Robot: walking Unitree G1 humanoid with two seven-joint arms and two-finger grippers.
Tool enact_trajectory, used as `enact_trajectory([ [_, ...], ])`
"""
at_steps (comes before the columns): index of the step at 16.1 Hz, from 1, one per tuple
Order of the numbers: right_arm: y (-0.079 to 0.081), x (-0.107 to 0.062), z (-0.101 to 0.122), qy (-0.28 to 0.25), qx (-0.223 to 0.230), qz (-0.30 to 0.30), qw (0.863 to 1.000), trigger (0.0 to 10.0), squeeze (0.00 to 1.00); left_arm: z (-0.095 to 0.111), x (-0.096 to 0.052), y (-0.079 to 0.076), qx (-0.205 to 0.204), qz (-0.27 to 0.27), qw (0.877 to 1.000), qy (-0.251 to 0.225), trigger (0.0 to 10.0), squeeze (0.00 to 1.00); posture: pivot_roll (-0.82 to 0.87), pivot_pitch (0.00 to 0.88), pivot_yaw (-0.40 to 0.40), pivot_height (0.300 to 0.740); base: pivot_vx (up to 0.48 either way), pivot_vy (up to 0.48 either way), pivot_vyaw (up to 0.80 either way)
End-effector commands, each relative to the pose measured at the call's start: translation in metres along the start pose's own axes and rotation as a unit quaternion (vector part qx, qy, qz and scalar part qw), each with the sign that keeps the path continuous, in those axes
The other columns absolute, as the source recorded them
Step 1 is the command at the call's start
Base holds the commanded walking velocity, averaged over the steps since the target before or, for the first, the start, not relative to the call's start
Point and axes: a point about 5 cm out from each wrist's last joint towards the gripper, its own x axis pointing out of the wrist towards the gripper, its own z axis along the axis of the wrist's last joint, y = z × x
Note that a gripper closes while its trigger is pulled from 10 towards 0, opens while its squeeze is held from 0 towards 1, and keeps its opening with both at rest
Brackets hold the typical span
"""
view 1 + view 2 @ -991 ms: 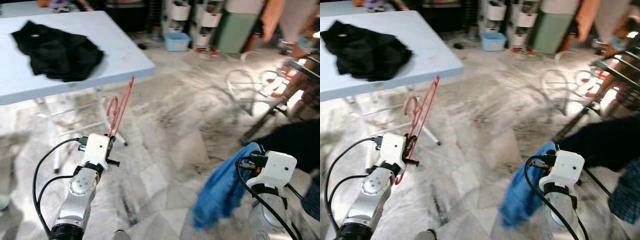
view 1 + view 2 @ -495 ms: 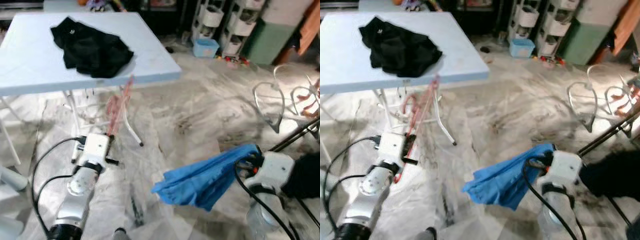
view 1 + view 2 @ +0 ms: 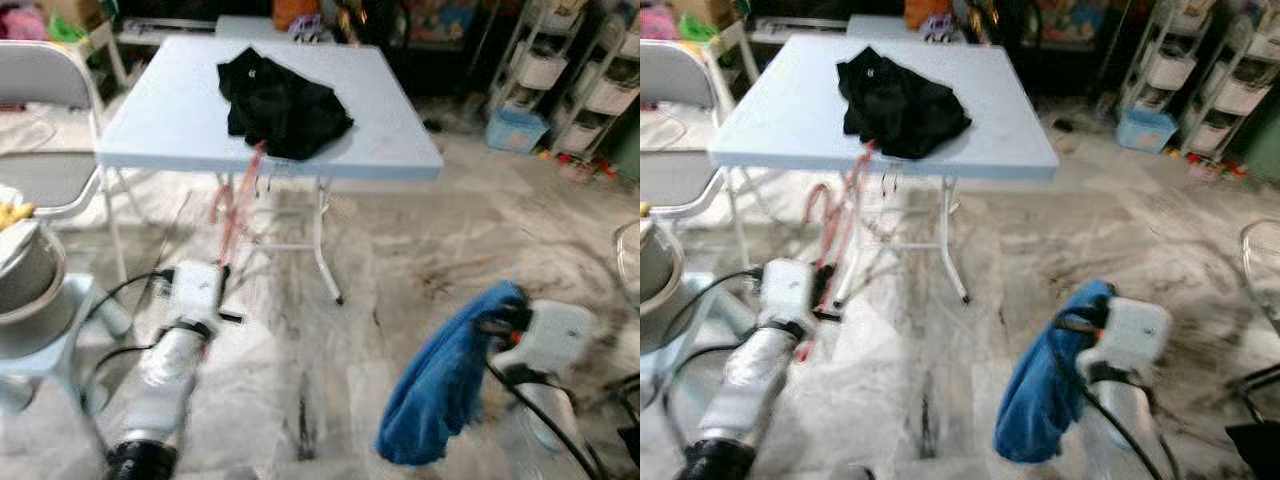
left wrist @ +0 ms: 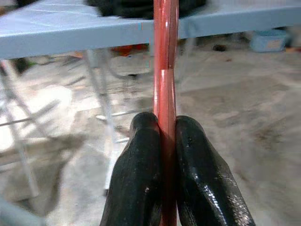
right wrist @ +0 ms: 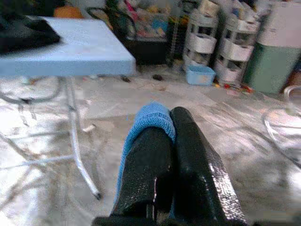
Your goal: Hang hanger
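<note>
View had swung to face the table (image 3: 150, 130); left gripper (image 4: 162, 141) pinched the red hanger (image 3: 238, 205), right gripper (image 5: 164, 136) pinched blue cloth (image 3: 440, 385), nothing hung yet.

- You have a light blue folding table (image 3: 170, 110) straight ahead, on thin white legs.
- A crumpled black garment (image 3: 283, 104) lies across its middle, reaching the front edge.
- A grey folding chair (image 3: 45, 120) stands just beside the table's left edge.
- At your far left a round metal pot (image 3: 25, 285) sits on a pale blue stool (image 3: 60, 345).
- White tiered storage racks (image 3: 585, 75) line the back right, with a small blue bin (image 3: 515, 128) on the floor before them.
- The floor (image 3: 480, 230) is pale marbled tile with dark smears.
- Colourful clutter (image 3: 930, 18) sits behind the table, too blurred to identify.
</note>
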Motion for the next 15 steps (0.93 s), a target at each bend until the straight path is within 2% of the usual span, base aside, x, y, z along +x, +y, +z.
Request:
enact_trajectory([
  [1, 0.0, 0.002, 0.009, -0.021, 0.001, 0.001, 1.0, 10.0, 0.0, 0.006, 0.002, 0.002, 0.004, -0.004, 1.0, -0.011, 10.0, 0.0, 0.17, 0.05, -0.141, 0.74, 0.0, 0.0, 0.0],
  [5, -0.002, 0.002, 0.008, -0.019, -0.017, -0.004, 1.0, 10.0, 0.0, 0.007, 0.002, 0.0, 0.0, -0.01, 1.0, -0.013, 10.0, 0.0, 0.18, 0.056, -0.143, 0.74, 0.289, 0.132, 0.0],
  [10, 0.004, 0.004, 0.008, -0.02, -0.01, 0.015, 1.0, 10.0, 0.0, 0.007, 0.0, 0.003, 0.004, -0.005, 1.0, -0.015, 10.0, 0.0, 0.18, 0.061, -0.149, 0.74, 0.302, 0.266, 0.0],
  [15, 0.006, 0.004, 0.009, -0.022, -0.006, 0.021, 1.0, 10.0, 0.0, 0.032, 0.004, 0.004, 0.037, 0.004, 0.997, -0.07, 10.0, 0.0, 0.18, 0.058, -0.144, 0.74, 0.304, 0.269, 0.0],
])
